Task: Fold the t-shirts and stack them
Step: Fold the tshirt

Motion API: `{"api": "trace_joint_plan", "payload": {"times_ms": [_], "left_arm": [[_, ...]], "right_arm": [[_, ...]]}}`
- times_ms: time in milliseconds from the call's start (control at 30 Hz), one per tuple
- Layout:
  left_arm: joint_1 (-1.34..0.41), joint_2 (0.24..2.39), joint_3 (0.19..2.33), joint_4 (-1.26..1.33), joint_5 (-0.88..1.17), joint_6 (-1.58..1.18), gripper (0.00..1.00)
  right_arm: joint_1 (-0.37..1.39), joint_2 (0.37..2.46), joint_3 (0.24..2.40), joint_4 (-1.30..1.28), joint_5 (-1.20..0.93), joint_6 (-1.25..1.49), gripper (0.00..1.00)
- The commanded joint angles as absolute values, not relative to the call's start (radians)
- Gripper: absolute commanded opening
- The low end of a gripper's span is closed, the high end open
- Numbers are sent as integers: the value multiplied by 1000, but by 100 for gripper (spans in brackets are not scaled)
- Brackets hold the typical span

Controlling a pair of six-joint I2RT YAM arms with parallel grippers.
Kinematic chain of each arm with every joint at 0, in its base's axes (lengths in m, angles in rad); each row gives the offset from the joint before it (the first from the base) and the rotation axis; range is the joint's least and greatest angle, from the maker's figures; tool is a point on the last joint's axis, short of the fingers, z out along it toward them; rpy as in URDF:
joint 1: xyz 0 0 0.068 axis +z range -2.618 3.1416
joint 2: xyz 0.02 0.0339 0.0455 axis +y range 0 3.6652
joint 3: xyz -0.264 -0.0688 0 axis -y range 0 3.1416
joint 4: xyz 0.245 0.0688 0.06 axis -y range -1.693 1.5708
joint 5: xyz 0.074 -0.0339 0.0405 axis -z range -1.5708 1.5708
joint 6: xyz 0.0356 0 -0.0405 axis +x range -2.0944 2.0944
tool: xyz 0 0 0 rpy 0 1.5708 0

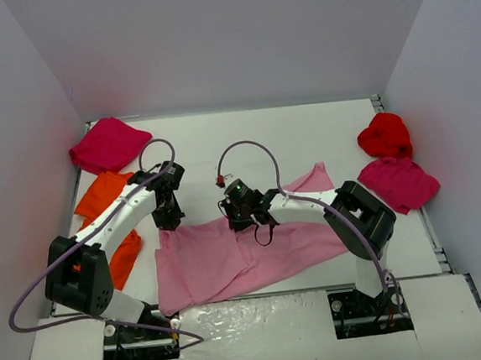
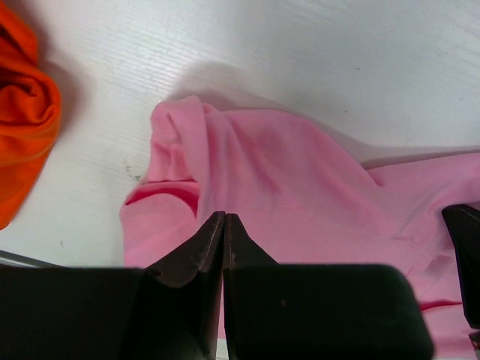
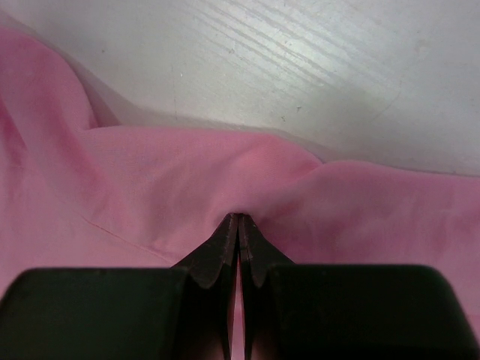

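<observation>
1. Left claw (image 1: 168, 221) is pressed fully together, its tips nipping the upper left edge of the pink t-shirt (image 1: 255, 250).
2. In the left wrist view the cloth rises in a soft ridge toward those tips and throws a shadow on the bench (image 2: 315, 52). A sleeve opening shows as a darker slit to the left of the tips.
3. Right claw (image 3: 238, 219) is likewise closed tight. The pink cloth puckers into a small peak right at its tips, so it pinches the same shirt along the upper edge, to the right of the left claw.
4. The pink t-shirt lies spread but wrinkled across the near middle of the bench, between the two arms. Its right end reaches up toward the far right and its lower edge lies near the front edge.
5. Orange cloth lies crumpled on the left side, partly under the left arm.
6. One magenta t-shirt (image 1: 107, 145) sits bunched in the far left corner, touching the orange cloth.
7. On the right, a red t-shirt (image 1: 386, 133) is heaped beside the wall, with a second magenta t-shirt (image 1: 399, 183) just in front of it and touching it.
</observation>
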State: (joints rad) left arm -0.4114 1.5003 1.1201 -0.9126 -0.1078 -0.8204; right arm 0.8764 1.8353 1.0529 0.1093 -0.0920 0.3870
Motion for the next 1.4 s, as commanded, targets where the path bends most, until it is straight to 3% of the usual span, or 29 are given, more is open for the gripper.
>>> {"api": "trace_joint_plan", "payload": {"times_ms": [0,267,600,933,1367], "left_arm": [[-416,1501,1143,-975,-150,-842,0],[-418,1656,1153,-872,-111,-834,0],[-433,1823,1271,-1022,-215,-824,0],[-459,1869,1366,-1304,-443,-911,0],[-454,1804,1339,-1325,-495,-942,0]], "right_arm": [[870,1848,1109,172,-143,377,0],[859,1880,1120,168,-153,371,0],[851,1887,1134,149,-144,367,0],[797,1927,1153,98,-56,331,0],[729,1931,1144,92,-43,320,0]]}}
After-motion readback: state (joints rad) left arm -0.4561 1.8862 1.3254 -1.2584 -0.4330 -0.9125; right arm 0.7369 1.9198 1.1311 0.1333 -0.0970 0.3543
